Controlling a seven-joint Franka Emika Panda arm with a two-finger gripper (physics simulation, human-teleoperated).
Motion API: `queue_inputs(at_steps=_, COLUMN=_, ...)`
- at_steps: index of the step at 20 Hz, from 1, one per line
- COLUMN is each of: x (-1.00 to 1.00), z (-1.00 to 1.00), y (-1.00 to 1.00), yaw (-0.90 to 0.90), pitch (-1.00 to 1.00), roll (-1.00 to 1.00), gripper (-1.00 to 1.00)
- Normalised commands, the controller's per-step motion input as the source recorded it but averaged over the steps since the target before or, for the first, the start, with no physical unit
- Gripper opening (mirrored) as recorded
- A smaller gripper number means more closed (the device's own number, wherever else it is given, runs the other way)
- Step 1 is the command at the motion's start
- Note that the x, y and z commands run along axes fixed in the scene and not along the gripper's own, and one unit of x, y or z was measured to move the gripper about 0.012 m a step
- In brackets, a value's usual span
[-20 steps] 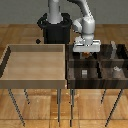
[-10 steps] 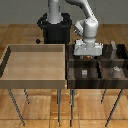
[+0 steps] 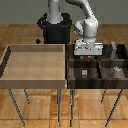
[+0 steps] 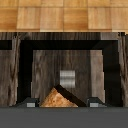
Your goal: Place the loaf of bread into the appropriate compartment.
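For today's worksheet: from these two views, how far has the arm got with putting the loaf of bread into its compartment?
Done: the loaf of bread looks picked up, sitting between the gripper fingertips in the wrist view. In hand: the gripper hangs over the dark divided tray, above a compartment that holds a small grey cube. Left: releasing the loaf into the right compartment; which one is right cannot be told.

A small brown loaf of bread [image 4: 59,98], flecked with lighter tan, is seen tilted with one corner uppermost, held above a dark wooden compartment [image 4: 47,67] of the divided tray.
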Motion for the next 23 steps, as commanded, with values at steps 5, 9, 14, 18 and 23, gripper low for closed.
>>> queue_inputs(at_steps=5, x=0.0, z=0.0, y=0.0, yaw=0.0, pitch=0.0, roll=0.0, gripper=1.0)
queue_inputs(at_steps=9, x=0.0, z=0.0, y=0.0, yaw=0.0, pitch=0.0, roll=0.0, gripper=1.0)
queue_inputs(at_steps=14, x=0.0, z=0.0, y=0.0, yaw=0.0, pitch=0.0, roll=0.0, gripper=1.0)
queue_inputs(at_steps=18, x=0.0, z=0.0, y=0.0, yaw=0.0, pitch=0.0, roll=0.0, gripper=1.0)
queue_inputs(at_steps=23, x=0.0, z=0.0, y=0.0, yaw=0.0, pitch=0.0, roll=0.0, gripper=1.0)
